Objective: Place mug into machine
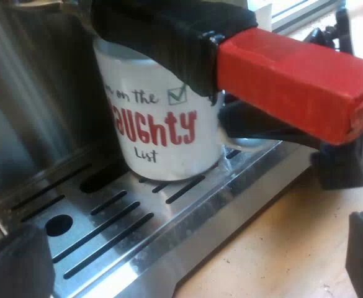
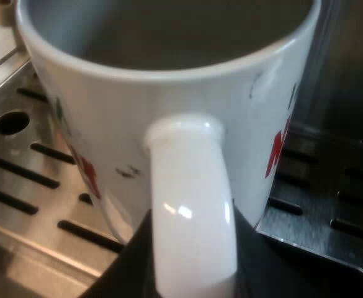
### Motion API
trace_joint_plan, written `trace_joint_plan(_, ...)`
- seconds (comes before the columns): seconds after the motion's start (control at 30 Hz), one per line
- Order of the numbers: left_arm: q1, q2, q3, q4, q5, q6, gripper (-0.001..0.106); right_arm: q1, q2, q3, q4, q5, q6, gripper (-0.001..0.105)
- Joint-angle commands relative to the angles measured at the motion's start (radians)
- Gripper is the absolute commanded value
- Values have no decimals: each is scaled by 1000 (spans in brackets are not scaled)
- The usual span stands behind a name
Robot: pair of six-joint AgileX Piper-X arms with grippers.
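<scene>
White mug [image 2: 169, 112]: handle clenched between right fingers [image 2: 128, 276]; left fingers [image 1: 13, 267] spread apart.

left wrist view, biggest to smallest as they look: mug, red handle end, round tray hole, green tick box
1. mug and red handle end: about alike, and the red end sits nearer the camera, so unranked
2. round tray hole
3. green tick box

The white ceramic mug with printed lettering [image 1: 162, 130] stands upright on the espresso machine's slotted steel drip tray [image 1: 125, 230], close before the machine's steel back wall [image 1: 38, 93]. The holder's dark handle with a red end [image 1: 293, 81] juts out just above the mug. A round hole [image 1: 58, 225] in the tray lies near the mug; the wooden table [image 1: 280, 248] lies beyond the tray's outer edge.
</scene>
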Motion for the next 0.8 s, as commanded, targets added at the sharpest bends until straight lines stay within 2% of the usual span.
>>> trace_joint_plan(0.03,0,3,-2,-19,3,-7,98,-4,1,-20,-42,6,-5,0)
trace_joint_plan(0.3,0,3,-2,-19,3,-7,98,-4,16,-20,-40,-1,-5,0)
trace_joint_plan(0.4,0,3,-2,-19,3,-7,98,-4,13,-20,-43,-1,-5,13)
trace_joint_plan(0.47,0,3,-2,-19,3,-7,98,4,6,-20,-43,-10,-5,30)
trace_joint_plan(0.57,0,3,-2,-19,3,-7,98,24,-11,-20,-28,-16,-5,49)
trace_joint_plan(0.67,0,3,-2,-19,3,-7,98,39,-31,-12,-4,14,-5,54)
trace_joint_plan(0.8,0,3,-2,-19,3,-7,98,51,-53,25,-6,57,0,54)
